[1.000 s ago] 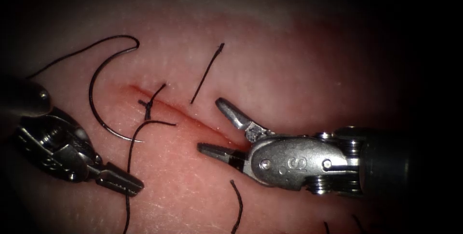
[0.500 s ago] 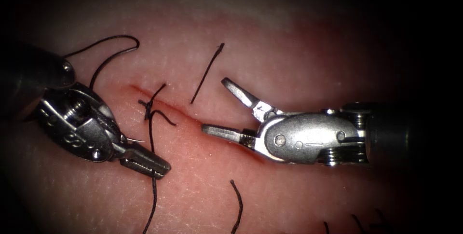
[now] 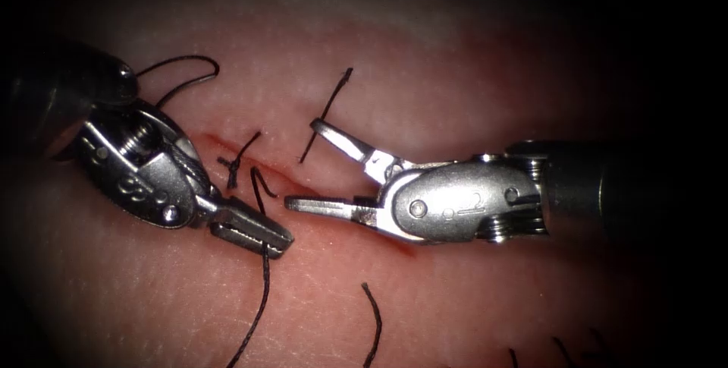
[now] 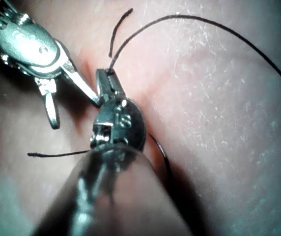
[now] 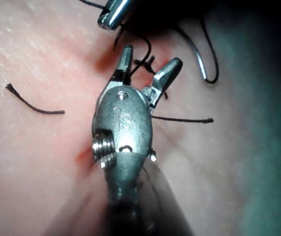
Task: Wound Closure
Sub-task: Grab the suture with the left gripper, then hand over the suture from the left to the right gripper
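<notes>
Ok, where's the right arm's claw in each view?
Endoscope: the right claw is open and empty over the cut, right of the left claw.
Left wrist: the right claw, open, is beside the left claw's tip.
Right wrist: the right claw, open, faces the left claw.
Shared landmark: the left claw, shut on the thread; the needle lies on the tissue.

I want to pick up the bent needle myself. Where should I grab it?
Probably mid-curve, coming from the left of the cut: the needle lies loose on the tissue there, arc flat, partly under the left pincer, which is shut on the thread. The right pincer is open, holding nothing.
</notes>
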Robot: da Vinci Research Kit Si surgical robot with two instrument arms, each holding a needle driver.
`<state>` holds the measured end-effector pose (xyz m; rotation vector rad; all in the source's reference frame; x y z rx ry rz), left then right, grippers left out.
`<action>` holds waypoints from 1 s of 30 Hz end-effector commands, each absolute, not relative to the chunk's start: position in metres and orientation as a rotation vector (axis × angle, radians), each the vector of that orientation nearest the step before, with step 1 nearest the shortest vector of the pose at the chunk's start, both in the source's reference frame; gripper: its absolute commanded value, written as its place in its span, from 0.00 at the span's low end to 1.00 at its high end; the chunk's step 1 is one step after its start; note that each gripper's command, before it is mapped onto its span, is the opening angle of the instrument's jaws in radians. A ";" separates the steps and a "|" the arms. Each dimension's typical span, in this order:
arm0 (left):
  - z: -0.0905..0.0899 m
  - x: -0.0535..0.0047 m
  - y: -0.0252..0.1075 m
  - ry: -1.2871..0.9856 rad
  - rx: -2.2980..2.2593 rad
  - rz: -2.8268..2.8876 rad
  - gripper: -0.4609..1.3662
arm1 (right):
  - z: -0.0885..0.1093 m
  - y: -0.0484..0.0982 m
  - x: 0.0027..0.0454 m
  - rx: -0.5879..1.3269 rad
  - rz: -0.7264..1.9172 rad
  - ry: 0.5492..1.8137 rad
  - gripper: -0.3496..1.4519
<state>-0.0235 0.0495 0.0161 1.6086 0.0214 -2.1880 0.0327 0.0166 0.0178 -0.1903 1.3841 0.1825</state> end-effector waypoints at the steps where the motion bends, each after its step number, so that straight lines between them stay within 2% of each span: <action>1: 0.016 -0.0235 0.049 0.029 1.606 -2.188 0.06 | 0.018 0.017 0.0330 -0.180 0.171 1.394 0.88; 11: 0.016 -0.0237 0.049 0.034 1.613 -2.198 0.06 | 0.020 0.016 0.0349 -0.136 0.110 1.450 0.81; 20: 0.016 -0.0240 0.050 0.043 1.620 -2.206 0.06 | 0.019 0.016 0.0355 -0.149 0.112 1.493 0.69; 23: 0.016 -0.0241 0.050 0.047 1.628 -2.207 0.06 | 0.019 0.016 0.0356 -0.152 0.116 1.501 0.62; 25: 0.016 -0.0242 0.050 0.046 1.628 -2.206 0.06 | 0.019 0.015 0.0357 -0.151 0.115 1.503 0.50; 26: 0.016 -0.0242 0.050 0.046 1.628 -2.206 0.06 | 0.019 0.015 0.0357 -0.149 0.112 1.507 0.34; 27: 0.016 -0.0242 0.049 0.050 1.630 -2.210 0.06 | 0.019 0.015 0.0357 -0.147 0.111 1.510 0.23; 28: 0.016 -0.0243 0.049 0.050 1.629 -2.210 0.06 | 0.019 0.016 0.0357 -0.146 0.110 1.511 0.21; 29: 0.016 -0.0243 0.049 0.049 1.629 -2.210 0.06 | 0.019 0.016 0.0357 -0.146 0.110 1.512 0.13; 30: 0.016 -0.0243 0.049 0.049 1.629 -2.210 0.06 | 0.019 0.016 0.0357 -0.146 0.109 1.512 0.00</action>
